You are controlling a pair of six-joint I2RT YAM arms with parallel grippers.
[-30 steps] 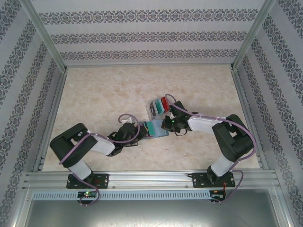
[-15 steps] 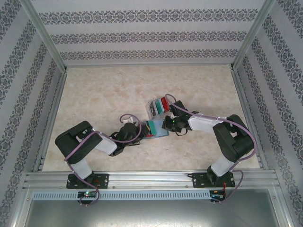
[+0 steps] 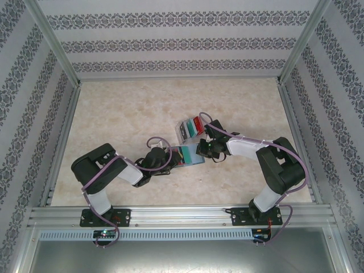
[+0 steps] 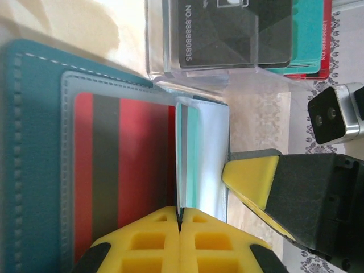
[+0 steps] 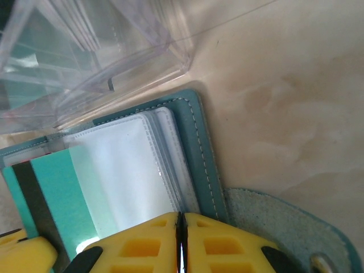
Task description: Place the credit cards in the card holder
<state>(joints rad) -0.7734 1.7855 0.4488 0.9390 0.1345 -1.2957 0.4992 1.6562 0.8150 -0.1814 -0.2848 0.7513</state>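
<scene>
The teal-blue card holder (image 3: 190, 155) lies open mid-table between both grippers. A red card (image 4: 136, 170) sits in its left pocket. My left gripper (image 4: 181, 219) is shut on the teal card (image 4: 192, 153), seen edge-on, which is partly inside a clear sleeve (image 5: 125, 170). The teal card (image 5: 51, 190) sticks out of the sleeve on the left. My right gripper (image 5: 181, 227) is shut at the holder's (image 5: 196, 142) sleeve edges. Its yellow finger (image 4: 250, 176) shows at the holder's right edge.
A clear plastic box (image 3: 190, 127) stands just behind the holder and touches it, with teal and red cards (image 4: 310, 40) inside. The holder's snap flap (image 5: 278, 227) lies on the marble table (image 3: 125, 114). Patterned walls enclose the table.
My left arm has pushed rightward toward the holder, with the teal card in its grip. The right gripper has stayed at the holder's right edge.
</scene>
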